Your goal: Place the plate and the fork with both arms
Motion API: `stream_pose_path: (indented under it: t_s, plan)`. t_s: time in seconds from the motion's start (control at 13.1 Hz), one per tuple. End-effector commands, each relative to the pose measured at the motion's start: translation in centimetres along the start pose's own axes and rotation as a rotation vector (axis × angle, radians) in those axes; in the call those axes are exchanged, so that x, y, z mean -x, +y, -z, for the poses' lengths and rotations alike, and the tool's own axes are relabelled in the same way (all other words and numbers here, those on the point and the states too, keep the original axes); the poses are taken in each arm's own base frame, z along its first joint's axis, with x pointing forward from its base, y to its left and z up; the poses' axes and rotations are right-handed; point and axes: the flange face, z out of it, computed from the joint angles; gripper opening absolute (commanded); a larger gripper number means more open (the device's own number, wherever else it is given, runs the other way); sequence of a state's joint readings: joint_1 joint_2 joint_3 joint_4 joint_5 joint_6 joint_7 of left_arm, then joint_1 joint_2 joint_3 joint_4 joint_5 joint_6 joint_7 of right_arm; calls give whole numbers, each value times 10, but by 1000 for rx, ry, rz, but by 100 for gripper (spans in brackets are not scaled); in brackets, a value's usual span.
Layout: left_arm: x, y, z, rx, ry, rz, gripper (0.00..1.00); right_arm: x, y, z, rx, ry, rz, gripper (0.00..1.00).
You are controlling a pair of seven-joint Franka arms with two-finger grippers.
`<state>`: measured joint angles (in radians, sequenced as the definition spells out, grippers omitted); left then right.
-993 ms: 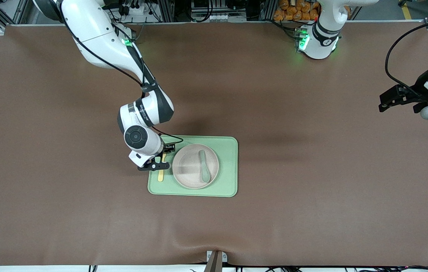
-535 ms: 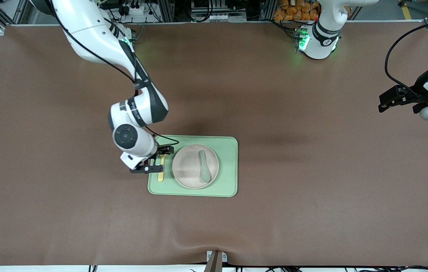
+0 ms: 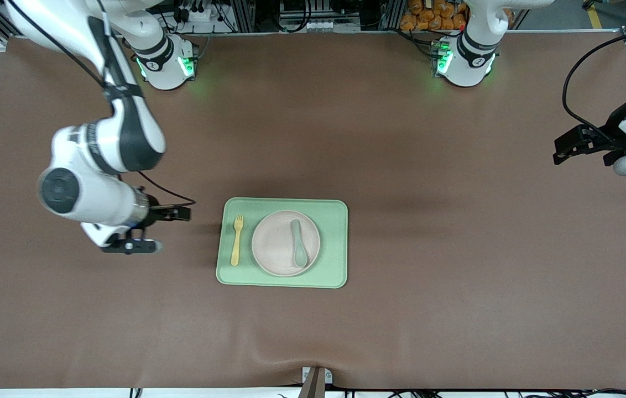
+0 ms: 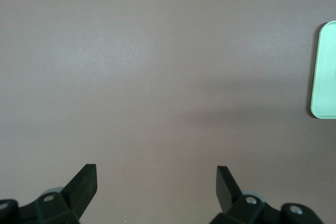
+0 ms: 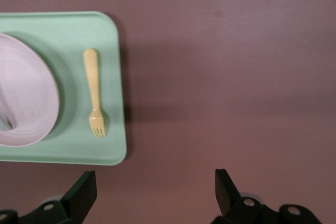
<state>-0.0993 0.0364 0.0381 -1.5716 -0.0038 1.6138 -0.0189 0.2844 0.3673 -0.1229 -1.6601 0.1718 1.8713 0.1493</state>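
Note:
The pale pink plate (image 3: pixel 274 243) lies in the middle of the light green tray (image 3: pixel 335 268). The yellow fork (image 3: pixel 236 239) lies flat on the tray beside the plate, toward the right arm's end, tines pointing toward the robots. My right gripper (image 3: pixel 169 229) is open and empty over bare table beside the tray. Its wrist view shows the open gripper (image 5: pixel 155 179), the fork (image 5: pixel 94 93), the plate (image 5: pixel 26 103) and the tray (image 5: pixel 110 35). My left gripper (image 3: pixel 584 157) waits, open and empty, at the left arm's end of the table; it also shows in the left wrist view (image 4: pixel 156 174).
A teal-green spoon (image 3: pixel 297 243) lies on the plate. The left wrist view shows one edge of the tray (image 4: pixel 325 72) over the brown table mat (image 3: pixel 457 309). A small bracket (image 3: pixel 316 378) sits at the table edge nearest the front camera.
My right gripper has left the fork lying on the tray and moved off the tray toward the right arm's end of the table. The left arm has not moved.

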Motion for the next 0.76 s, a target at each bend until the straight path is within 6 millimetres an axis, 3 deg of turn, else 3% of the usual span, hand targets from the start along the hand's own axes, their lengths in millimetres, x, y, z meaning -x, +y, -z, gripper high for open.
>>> stream_pose_path:
  t_s: [0.0,0.15,0.38,0.69]
  plan:
    - [-2,1,2,15,5,6,100,26,60,56,-37,-17,13,100]
    - [-2,1,3,13,6,6,100,47,112,96,-43,-17,36,100]
    - [-3,1,2,15,5,11,100,88,162,153,-12,-3,19,100]
    - [-3,1,2,15,5,4,100,139,165,217,60,-3,-8,100]
